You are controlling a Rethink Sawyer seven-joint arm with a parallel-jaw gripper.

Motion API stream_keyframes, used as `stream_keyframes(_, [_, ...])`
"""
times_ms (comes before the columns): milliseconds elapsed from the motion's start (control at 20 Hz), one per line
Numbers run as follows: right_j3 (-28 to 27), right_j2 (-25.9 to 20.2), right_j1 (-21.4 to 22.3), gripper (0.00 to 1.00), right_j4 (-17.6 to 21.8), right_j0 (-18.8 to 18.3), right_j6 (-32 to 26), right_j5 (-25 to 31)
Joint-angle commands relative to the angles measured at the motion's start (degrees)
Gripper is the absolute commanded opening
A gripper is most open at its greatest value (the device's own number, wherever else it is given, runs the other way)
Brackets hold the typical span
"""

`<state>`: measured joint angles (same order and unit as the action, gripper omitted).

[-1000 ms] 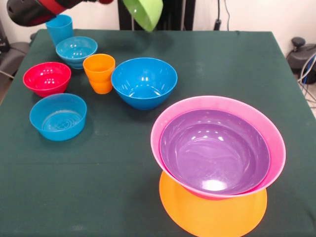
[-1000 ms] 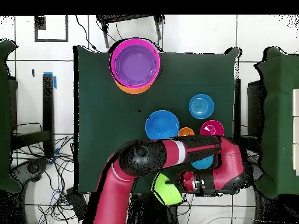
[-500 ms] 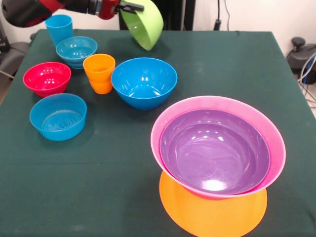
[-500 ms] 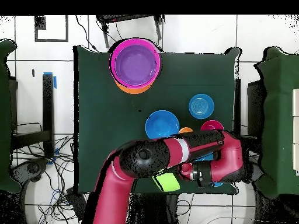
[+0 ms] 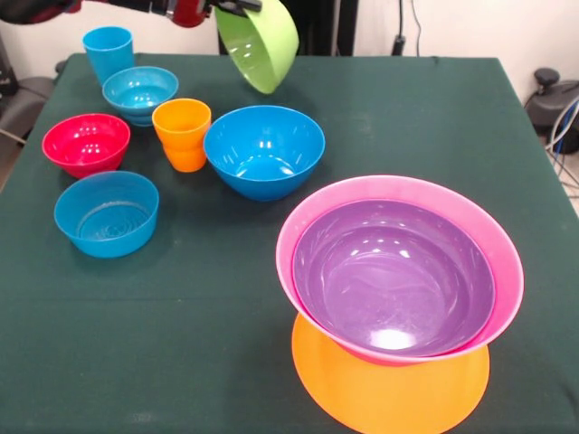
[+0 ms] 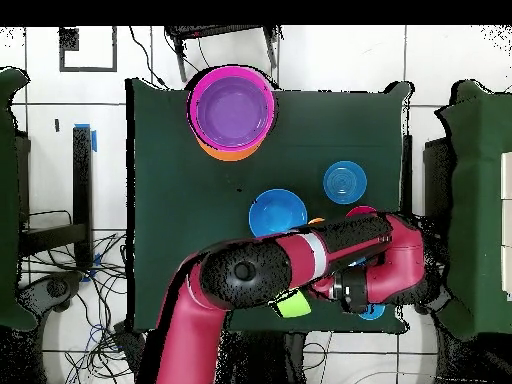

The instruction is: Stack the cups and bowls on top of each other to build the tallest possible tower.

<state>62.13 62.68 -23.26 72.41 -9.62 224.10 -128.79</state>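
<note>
- Nearest in the front view, the big flat glossy orange plastic bowl (image 5: 391,391) lies on the dark green cloth-covered desk (image 5: 181,344) as a round base.
- On it sits the large glossy pink plastic bowl (image 5: 507,262), with the glossy purple plastic bowl (image 5: 393,271) nested inside it; these three make the tower so far.
- Left of the tower and well apart from it, a small round light blue plastic bowl (image 5: 107,213) stands open side up.
- Behind that one, the small glossy red plastic bowl (image 5: 86,143) stands near the desk's left edge.
- Just beside the red bowl stands the orange plastic tumbler cup (image 5: 182,134), upright, and right next to it the large blue plastic bowl (image 5: 264,150).
- Farther back, a second small light blue bowl (image 5: 139,93) stands behind the orange cup.
- Behind it, the light blue plastic tumbler cup (image 5: 109,52) stands upright near the far left corner.
- At the far edge, my gripper (image 5: 237,7) is closed on the rim of the glossy green plastic bowl (image 5: 262,45), which hangs tilted in the air above the desk, clear of the large blue bowl below it.
- From overhead, my red arm (image 6: 300,265) covers most of that end of the desk, and only a bit of the green bowl shows beneath it.
</note>
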Motion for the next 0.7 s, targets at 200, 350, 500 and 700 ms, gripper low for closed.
stream_keyframes(200, [-10.3,-12.7,6.7,0.00,-3.4,1.2,36.5,0.9])
stream_keyframes(350, [-11.5,-15.9,8.2,0.00,-4.5,0.0,41.6,0.0])
stream_keyframes(500, [-12.4,-19.2,9.3,0.00,-4.8,-1.2,43.9,-0.3])
stream_keyframes(700, [-14.0,-23.3,10.2,0.00,-5.0,-3.1,45.8,-0.7])
